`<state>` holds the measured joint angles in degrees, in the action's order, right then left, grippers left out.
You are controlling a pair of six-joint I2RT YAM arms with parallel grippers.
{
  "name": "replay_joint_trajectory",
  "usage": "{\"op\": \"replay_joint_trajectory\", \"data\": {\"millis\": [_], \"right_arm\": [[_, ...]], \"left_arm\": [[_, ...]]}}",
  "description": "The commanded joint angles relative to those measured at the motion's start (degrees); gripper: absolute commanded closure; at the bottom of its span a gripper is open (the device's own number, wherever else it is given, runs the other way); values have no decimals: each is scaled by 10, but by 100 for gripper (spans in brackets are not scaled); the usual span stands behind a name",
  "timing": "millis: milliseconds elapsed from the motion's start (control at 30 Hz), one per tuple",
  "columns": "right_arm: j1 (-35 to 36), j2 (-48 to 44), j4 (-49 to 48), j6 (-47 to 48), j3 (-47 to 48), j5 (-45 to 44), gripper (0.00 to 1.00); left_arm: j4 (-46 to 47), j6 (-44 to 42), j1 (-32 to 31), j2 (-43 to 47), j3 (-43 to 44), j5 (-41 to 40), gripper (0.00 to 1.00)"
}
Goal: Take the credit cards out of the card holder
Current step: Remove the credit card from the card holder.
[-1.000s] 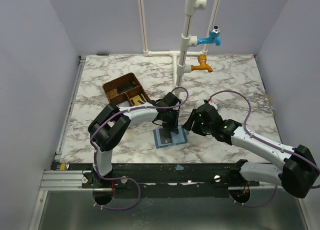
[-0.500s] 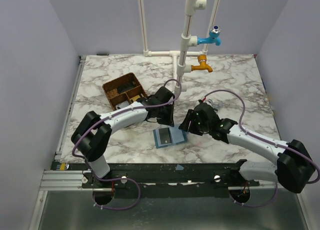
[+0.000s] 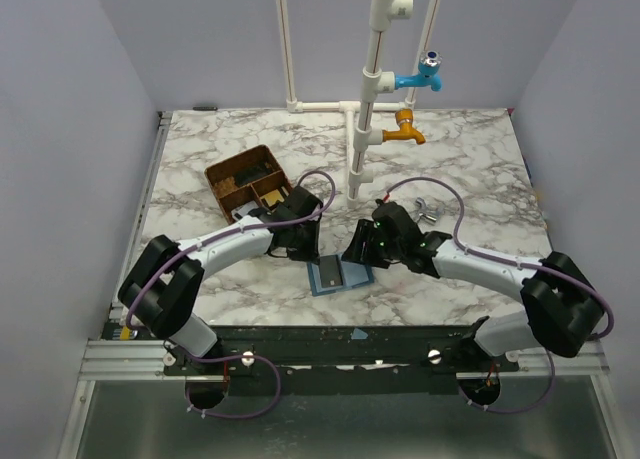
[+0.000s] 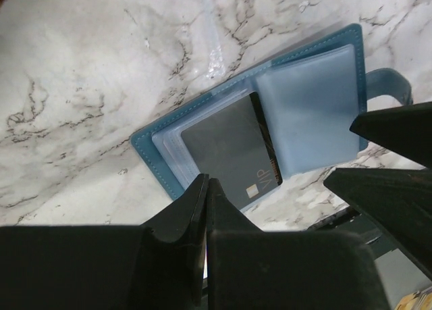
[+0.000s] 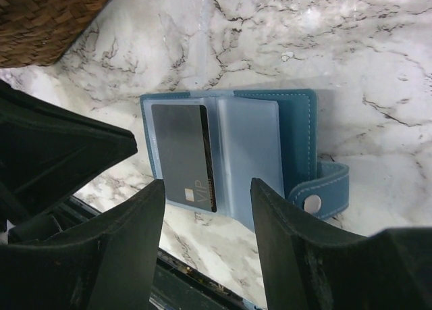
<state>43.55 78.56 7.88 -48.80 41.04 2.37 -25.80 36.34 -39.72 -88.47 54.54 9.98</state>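
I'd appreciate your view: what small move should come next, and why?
Probably lower the open right gripper toward the dark grey VIP card: it sits tucked in the open blue card holder, framed between that gripper's fingers, while the left gripper is shut and empty.

White links [image 3: 235, 241], black joints [image 3: 165, 289], purple cables [image 3: 440, 187], and a black left claw [image 4: 206, 186] and right claw [image 5: 206, 188].

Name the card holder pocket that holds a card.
The pocket nearer the left claw: a dark VIP card sits there; the other pocket looks empty.
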Motion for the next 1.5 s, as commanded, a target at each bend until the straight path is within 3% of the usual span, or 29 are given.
{"op": "replay_joint_trajectory", "data": {"millis": [0,333,1133,1467], "right_arm": [[4,35,-47,11,17,40,43],[6,81,-74,0,14,60,45],[6,82,-124,-40,-53,30,51],[-20,71,-264,-92,-132,95,59]], "left_arm": [[19,7,0,4,-12,-1,97],[36,7,0,-30,-18,9,98],[48,-1,-6,-95,13,34,100],[48,-4,-6,-98,14,34,100]]}}
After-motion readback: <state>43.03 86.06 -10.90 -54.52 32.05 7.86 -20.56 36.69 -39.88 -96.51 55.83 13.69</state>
